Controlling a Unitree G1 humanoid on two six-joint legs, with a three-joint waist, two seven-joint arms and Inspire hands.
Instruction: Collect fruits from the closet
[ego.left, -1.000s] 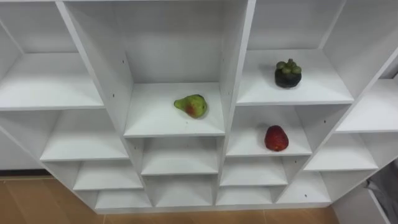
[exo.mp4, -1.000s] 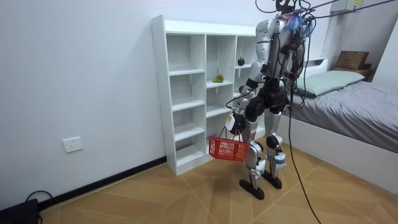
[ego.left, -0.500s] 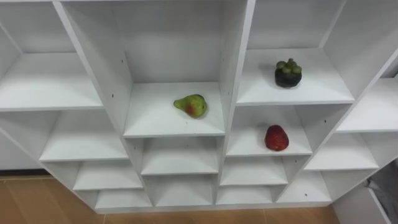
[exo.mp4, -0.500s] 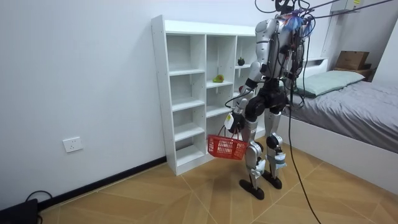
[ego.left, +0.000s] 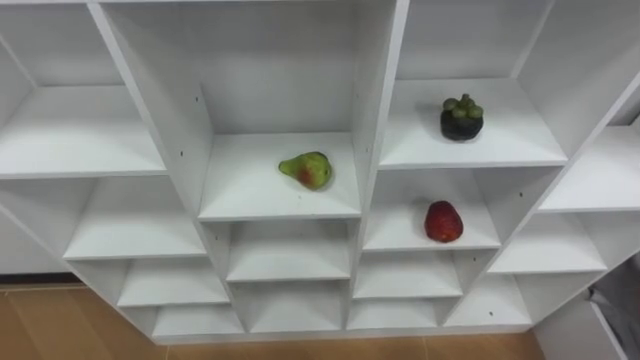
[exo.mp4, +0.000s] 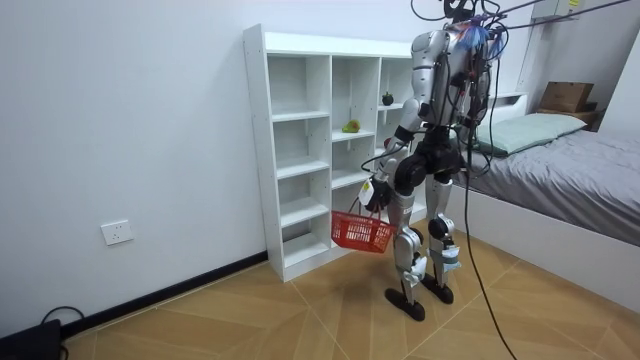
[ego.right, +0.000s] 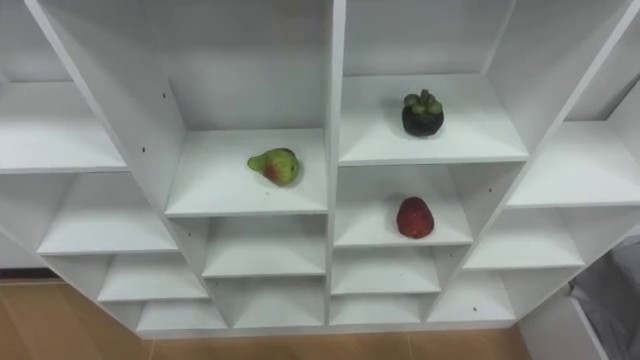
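White wall (exo.mp4: 120, 120) and wooden floor (exo.mp4: 300, 320) frame the room, with a grey bed (exo.mp4: 580, 160) off at the room view's right. Against the wall stands the tall white closet (exo.mp4: 290, 150), open-fronted and split into columns of cubbies. The robot stands upright just before its right-hand columns, facing into it.

A red basket (exo.mp4: 360, 232) hangs low on the robot's left, about thigh height and clear of the floor. The left hand (exo.mp4: 373, 193) carries it by the handle, and its fingers look closed round that handle, though the hand is small in the room view.

All three fruits lie on the shelves, none of them in the basket. A green pear (ego.left: 308, 169) with a red blush sits in the middle column. It lies on its side, long axis across the shelf, narrow end toward the robot's left. One column to the right, a dark mangosteen (ego.left: 461, 117) sits upright on the shelf a little higher than the pear's. A red fruit (ego.left: 443, 221) rests on the shelf directly beneath the mangosteen.

Every fruit lies ahead of the basket hand and well above it. Since that hand is occupied, I judge the reach belongs to the other arm. The mangosteen and the red fruit lie toward that side, and the pear sits more centrally
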